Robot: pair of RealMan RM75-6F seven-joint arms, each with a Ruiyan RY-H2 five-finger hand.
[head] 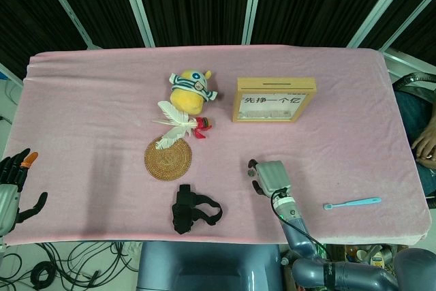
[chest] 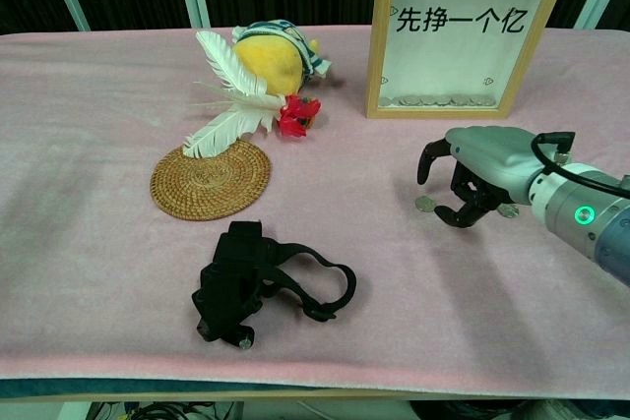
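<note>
pink cloth table point(chest: 89, 243): right hand point(chest: 472, 179) arches palm-down over small silver coins point(chest: 425, 204), fingers curled but gripping nothing, at six o'clock from the wooden-framed coin box point(chest: 468, 31). best pinch one coin squarely, lifting slowly.

A table covered by a pink cloth point(head: 102, 100) is laid with a plush toy point(head: 189, 90), feather point(head: 174, 122), woven coaster point(head: 167, 159), wooden frame point(head: 274, 99), black strap point(head: 193, 209), toothbrush point(head: 352, 203) and coins point(chest: 425, 204).

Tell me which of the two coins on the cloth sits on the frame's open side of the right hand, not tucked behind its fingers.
The coin just left of the right hand, lying clear on the pink cloth. The other coin sits beneath the hand's back, partly hidden.
</note>
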